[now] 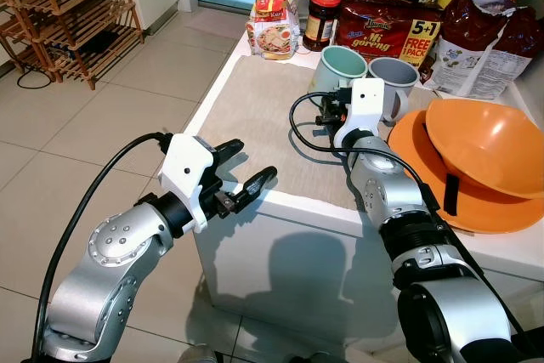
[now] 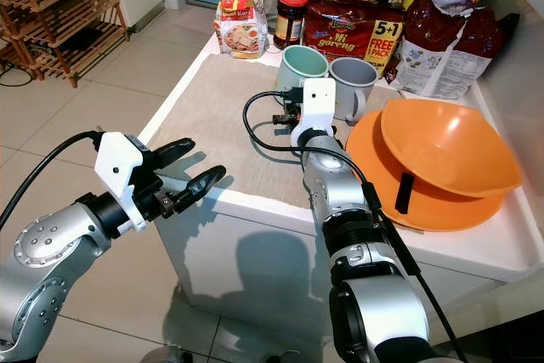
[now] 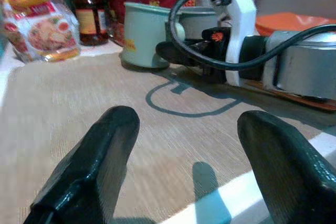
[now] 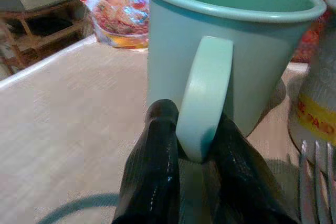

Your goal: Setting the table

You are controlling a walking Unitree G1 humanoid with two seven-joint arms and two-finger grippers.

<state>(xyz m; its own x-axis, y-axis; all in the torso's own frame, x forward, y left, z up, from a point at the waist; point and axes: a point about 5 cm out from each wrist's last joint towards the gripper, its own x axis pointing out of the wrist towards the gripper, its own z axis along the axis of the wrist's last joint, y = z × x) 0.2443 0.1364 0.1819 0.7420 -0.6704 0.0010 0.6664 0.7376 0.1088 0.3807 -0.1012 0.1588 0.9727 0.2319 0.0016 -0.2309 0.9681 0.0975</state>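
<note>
The right claw (image 4: 194, 145) is pinching the handle of the green mug (image 4: 231, 51), one black finger pressing on each side of the loop. Holding it by the handle is keeping the fingers clear of the rim and body, which looks like the right grip for lifting or sliding the mug to a place setting. The mug is standing upright on the beige mat (image 1: 263, 116) toward the back of the desk (image 1: 280, 210), touching or just beside a grey mug (image 1: 393, 82), so there are two mugs. Fork tines (image 4: 315, 171) are showing near the grey mug; I cannot tell how many forks.

The left claw (image 1: 236, 172) is hovering off the near edge of the desk with its fingers spread and gripping nothing, probably waiting out of the way.

One orange bowl (image 1: 484, 146) is sitting tilted on one orange plate (image 1: 442, 201), stacked to the right of the mugs, likely gathered there for laying out. Along the back are standing one dark jar (image 1: 321, 19) and several food packets: a noodle multipack (image 1: 387, 27), a small packet (image 1: 274, 31) and a red bag (image 1: 480, 36). A wooden rack (image 1: 68, 14) is standing on the tiled floor beyond.
</note>
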